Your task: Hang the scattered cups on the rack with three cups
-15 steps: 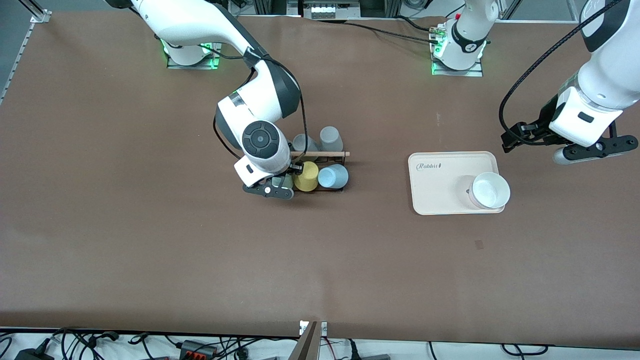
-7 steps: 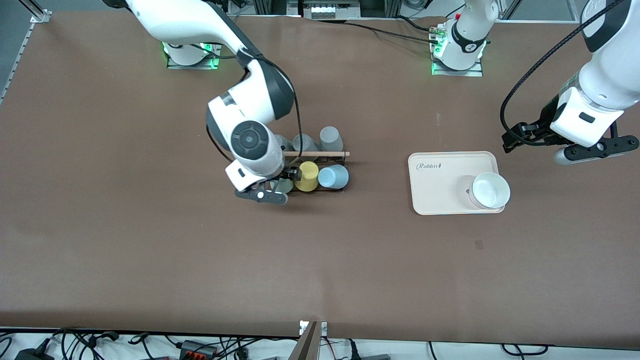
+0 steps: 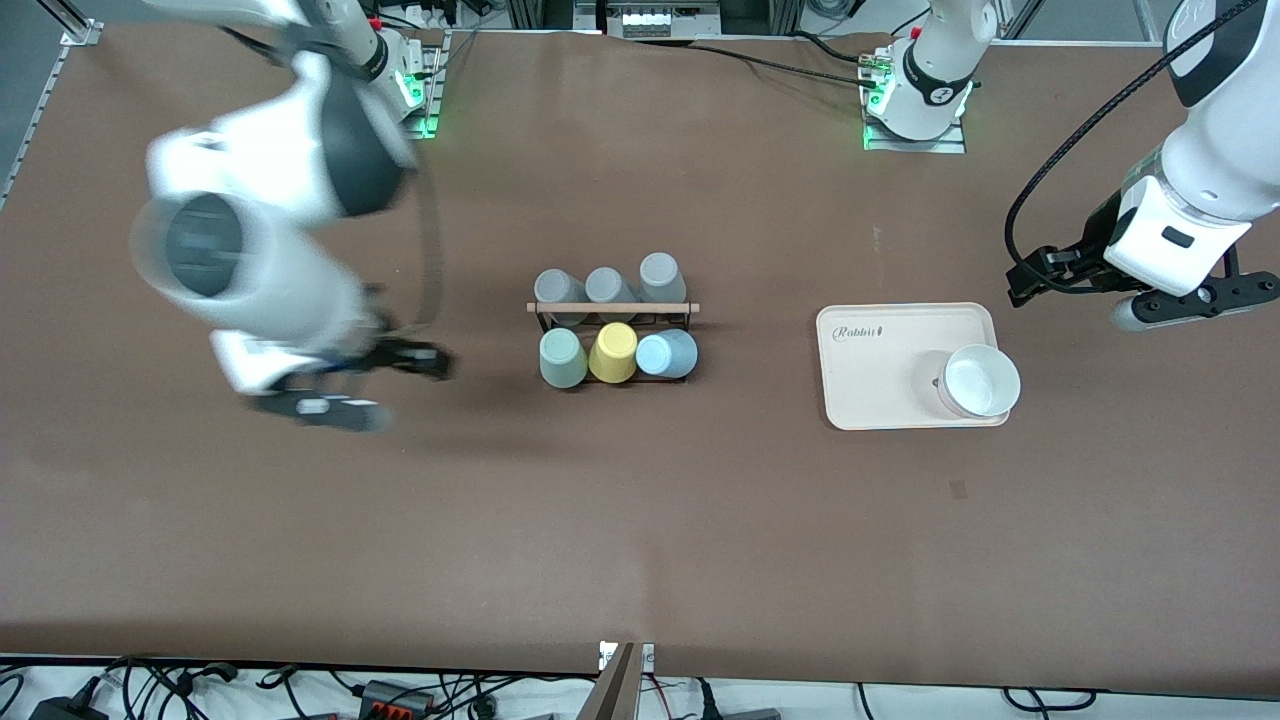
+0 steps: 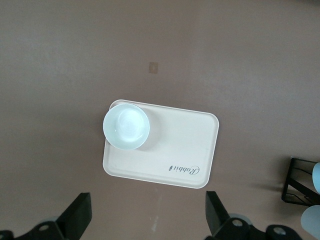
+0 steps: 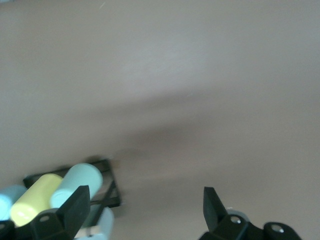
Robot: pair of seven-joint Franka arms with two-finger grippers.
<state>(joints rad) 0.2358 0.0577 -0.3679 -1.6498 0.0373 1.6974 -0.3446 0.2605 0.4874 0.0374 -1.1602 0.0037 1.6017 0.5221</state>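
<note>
A brown table (image 3: 640, 520) is seen with cables along its near edge. On the rack (image 3: 612, 309), the mint cup (image 3: 562, 358) and blue cup (image 3: 667, 353) are hung nearest. The right gripper (image 3: 345, 385) is held wide open and empty over bare table. The left gripper (image 4: 148, 220), likewise spread, waits above the tray (image 3: 880, 395).

Your brown table (image 3: 700, 520) carries the black wire rack (image 3: 612, 322) and, well apart, a pinkish-beige tray (image 3: 880, 380).

rack (image 3: 612, 318): black wire, pale wooden bar | cups (image 3: 563, 357): matt, smooth | table (image 3: 640, 520): matt brown
</note>
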